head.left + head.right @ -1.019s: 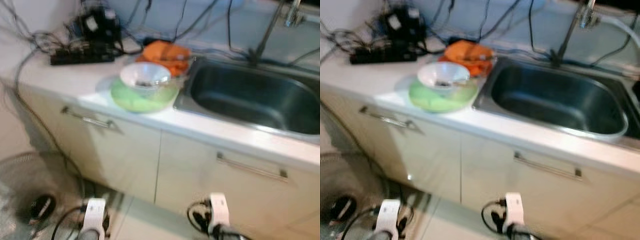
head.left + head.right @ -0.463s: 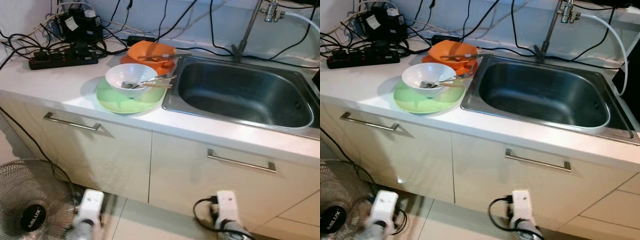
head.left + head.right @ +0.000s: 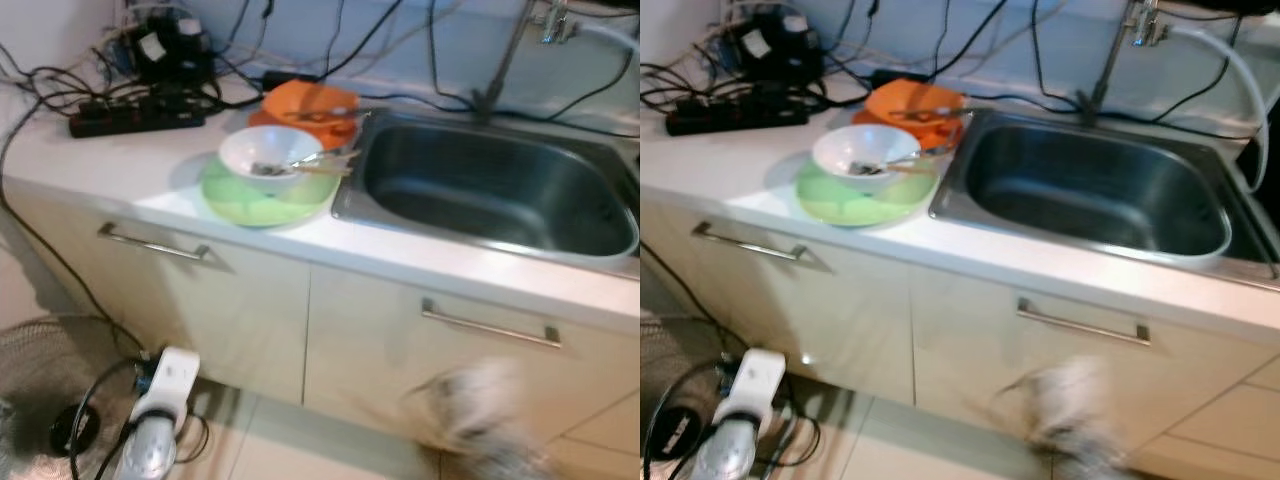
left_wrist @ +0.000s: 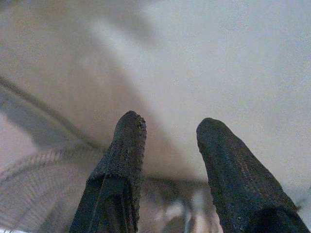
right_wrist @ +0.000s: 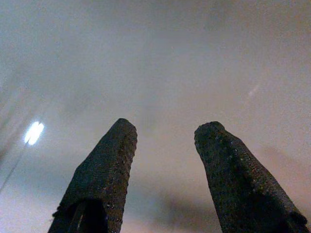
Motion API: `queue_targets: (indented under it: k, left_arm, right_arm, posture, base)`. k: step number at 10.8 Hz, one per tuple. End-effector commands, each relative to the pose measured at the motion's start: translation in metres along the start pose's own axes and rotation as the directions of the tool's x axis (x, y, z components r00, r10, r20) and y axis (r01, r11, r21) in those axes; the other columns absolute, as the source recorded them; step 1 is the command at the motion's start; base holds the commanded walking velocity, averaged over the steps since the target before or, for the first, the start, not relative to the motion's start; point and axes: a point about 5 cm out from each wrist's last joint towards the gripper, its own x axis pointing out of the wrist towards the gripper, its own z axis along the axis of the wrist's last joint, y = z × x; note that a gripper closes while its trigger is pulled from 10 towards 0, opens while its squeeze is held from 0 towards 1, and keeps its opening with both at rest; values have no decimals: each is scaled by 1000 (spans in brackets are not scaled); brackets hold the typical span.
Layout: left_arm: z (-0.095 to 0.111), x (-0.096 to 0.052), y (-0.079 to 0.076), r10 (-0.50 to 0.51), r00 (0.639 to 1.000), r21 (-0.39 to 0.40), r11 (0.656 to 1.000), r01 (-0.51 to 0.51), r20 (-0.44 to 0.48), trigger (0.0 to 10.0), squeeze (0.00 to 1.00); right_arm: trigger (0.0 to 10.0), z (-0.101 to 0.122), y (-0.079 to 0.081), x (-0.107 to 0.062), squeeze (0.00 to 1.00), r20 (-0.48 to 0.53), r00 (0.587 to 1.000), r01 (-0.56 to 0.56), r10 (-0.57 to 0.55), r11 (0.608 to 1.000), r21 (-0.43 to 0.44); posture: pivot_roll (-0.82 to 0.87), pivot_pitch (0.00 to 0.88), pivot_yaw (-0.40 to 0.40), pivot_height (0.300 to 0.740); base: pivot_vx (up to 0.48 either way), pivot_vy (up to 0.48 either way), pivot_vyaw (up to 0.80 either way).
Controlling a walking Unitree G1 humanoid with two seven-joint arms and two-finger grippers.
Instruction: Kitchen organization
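A white bowl [image 3: 270, 152] with utensils in it sits on a green plate [image 3: 262, 198] on the white counter, just left of the steel sink [image 3: 492, 186]. An orange dish [image 3: 308, 102] with a utensil across it lies behind them. Both arms hang low in front of the cabinet doors, well below the counter: the left arm [image 3: 163, 392] near the floor, the right arm [image 3: 470, 405] blurred. My left gripper [image 4: 167, 124] is open with nothing between its fingers, facing a pale cabinet surface. My right gripper [image 5: 165, 128] is open too.
A black power strip [image 3: 135, 120] and a tangle of cables crowd the counter's back left. A tap [image 3: 1118, 55] and hose stand behind the sink. A floor fan [image 3: 45, 400] sits at lower left. Two cabinet handles [image 3: 152, 243] [image 3: 490, 323] project forward.
The camera has wobbled, so the whole view has shifted slightly. The right arm is now blurred with motion and the left arm shows a little higher. The dishes stay put.
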Motion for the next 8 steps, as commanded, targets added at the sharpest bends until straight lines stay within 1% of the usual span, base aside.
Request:
queue_targets:
  k: [1, 2, 3, 4, 5, 6, 7, 8]
  left_arm:
    - [11, -1, -3, -3, 998, -33, 999, 5, 70, 10000, 0]
    - [25, -5, 0, 25, 988, -62, 998, -16, 151, 10000, 0]
    - [38, -8, 6, 58, 976, -84, 996, -41, 211, 10000, 0]
    - [55, -11, 14, 76, 957, -87, 995, -54, 280, 10000, 0]
    - [70, -14, 19, 73, 939, -68, 996, -54, 335, 10000, 0]
    - [84, -16, 24, 81, 923, -66, 996, -61, 375, 10000, 0]
    - [101, -16, 29, 95, 901, -66, 995, -74, 423, 10000, 0]
    - [118, -14, 32, 99, 881, -62, 995, -80, 463, 10000, 0]
  right_arm:
    - [10000, 0, 3, -4, 0, 53, 999, -9, 7, 999, 41]
    - [10000, 0, -4, -11, 0, 106, 994, 24, -30, 998, 57]
    - [10000, 4, -15, -20, 0, 164, 983, 73, -81, 996, 53]
    - [10000, 12, -27, -29, 0, 242, 964, 100, -108, 994, 48]
    - [10000, 27, -31, -35, 0, 322, 937, 117, -133, 991, 68]
    - [10000, 48, -32, -41, 0, 409, 899, 132, -156, 988, 85]
    - [10000, 68, -29, -45, 0, 480, 862, 135, -163, 987, 92]
    - [10000, 87, -25, -46, 0, 530, 834, 122, -153, 988, 94]
  posture:
    - [172, 7, -36, 740]
    - [165, 13, -36, 740]
    - [159, 20, -34, 740]
    - [159, 22, -33, 740]
    - [147, 31, -25, 740]
    - [140, 35, -23, 740]
    - [147, 33, -25, 740]
    - [153, 26, -26, 740]
  base:
    - [0, 0, 0]
    - [0, 0, 0]
    - [0, 0, 0]
    - [0, 0, 0]
    - [0, 0, 0]
    - [0, 0, 0]
    - [0, 0, 0]
    - [0, 0, 0]
